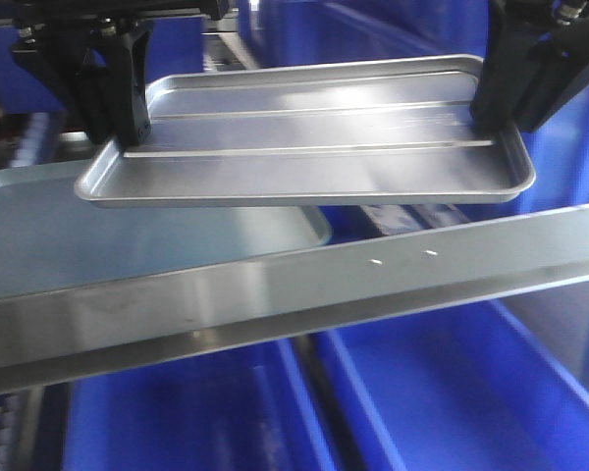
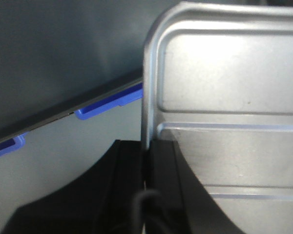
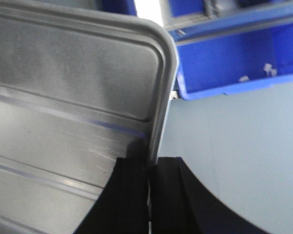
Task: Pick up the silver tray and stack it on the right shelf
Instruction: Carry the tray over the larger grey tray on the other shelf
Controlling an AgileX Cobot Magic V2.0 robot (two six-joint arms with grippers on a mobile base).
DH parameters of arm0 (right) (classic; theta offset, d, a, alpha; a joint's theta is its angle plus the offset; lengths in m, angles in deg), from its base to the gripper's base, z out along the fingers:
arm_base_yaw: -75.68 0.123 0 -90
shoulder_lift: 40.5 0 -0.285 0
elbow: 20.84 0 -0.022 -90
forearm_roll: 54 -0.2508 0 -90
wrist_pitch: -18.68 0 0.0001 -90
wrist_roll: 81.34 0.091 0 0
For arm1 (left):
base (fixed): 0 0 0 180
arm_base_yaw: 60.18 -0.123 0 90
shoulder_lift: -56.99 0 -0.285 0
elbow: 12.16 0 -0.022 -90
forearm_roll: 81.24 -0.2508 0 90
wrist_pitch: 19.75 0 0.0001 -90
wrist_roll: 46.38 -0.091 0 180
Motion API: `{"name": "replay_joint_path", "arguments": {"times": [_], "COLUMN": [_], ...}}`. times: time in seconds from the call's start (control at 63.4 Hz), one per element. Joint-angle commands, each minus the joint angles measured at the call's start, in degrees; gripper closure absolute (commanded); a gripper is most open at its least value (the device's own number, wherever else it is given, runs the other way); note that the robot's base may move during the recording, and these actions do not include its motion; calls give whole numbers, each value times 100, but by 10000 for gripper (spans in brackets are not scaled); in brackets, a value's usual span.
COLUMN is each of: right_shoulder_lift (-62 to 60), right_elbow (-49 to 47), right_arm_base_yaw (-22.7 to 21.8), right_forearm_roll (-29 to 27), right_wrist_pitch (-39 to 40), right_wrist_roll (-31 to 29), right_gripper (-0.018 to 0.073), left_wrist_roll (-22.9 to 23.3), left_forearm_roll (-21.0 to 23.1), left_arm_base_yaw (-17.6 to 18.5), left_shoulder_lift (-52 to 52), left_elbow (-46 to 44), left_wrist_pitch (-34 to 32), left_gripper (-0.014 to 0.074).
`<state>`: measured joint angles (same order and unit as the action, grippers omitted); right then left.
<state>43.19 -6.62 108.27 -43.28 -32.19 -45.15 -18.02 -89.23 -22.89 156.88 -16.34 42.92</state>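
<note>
Above the front rail of the right shelf, the silver tray hangs in the air, clear of the rail and touching nothing below it. Its long axis runs left to right, roughly along the rail, and its two raised ribs run the same way.

The left gripper has one short end and the right gripper has the other. The wrist views settle the grasp. The left jaws are clamped on the tray's rolled rim, one finger inside the tray and one outside. The right jaws are clamped the same way on the opposite rim. Neither arm is the nearer one, since the tray spans the gap between them and the load looks evenly shared.

Below and to the left lies a larger, duller grey tray with a plain floor, behind the rail. The silver tray's left end overlaps it in the front view, while its right end overhangs the blue bins.

If the grey tray is the stacking place, the carried tray sits too far right. The coming move would then need both arms to shift left together and descend, holding the long axis level so the rim does not twist in the jaws.
</note>
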Motion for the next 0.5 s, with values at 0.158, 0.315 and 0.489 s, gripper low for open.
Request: {"name": "replay_joint_path", "arguments": {"times": [0.158,0.315,0.489], "right_shoulder_lift": [-194,-194,-194], "right_elbow": [-167,-167,-167], "right_arm_base_yaw": [-45,-45,-45], "right_forearm_roll": [375,375,375], "right_wrist_pitch": [9,9,9], "right_wrist_roll": [-161,-161,-161], "right_gripper": [503,503,503], "left_wrist_roll": [15,15,15], "left_forearm_roll": [-433,-433,-433], "left_arm_base_yaw": [-25,-25,-25], "left_shoulder_lift": [-212,-212,-212], "left_elbow": [-170,-170,-170], "left_wrist_pitch": [209,224,94], "left_gripper": [689,689,689]}}
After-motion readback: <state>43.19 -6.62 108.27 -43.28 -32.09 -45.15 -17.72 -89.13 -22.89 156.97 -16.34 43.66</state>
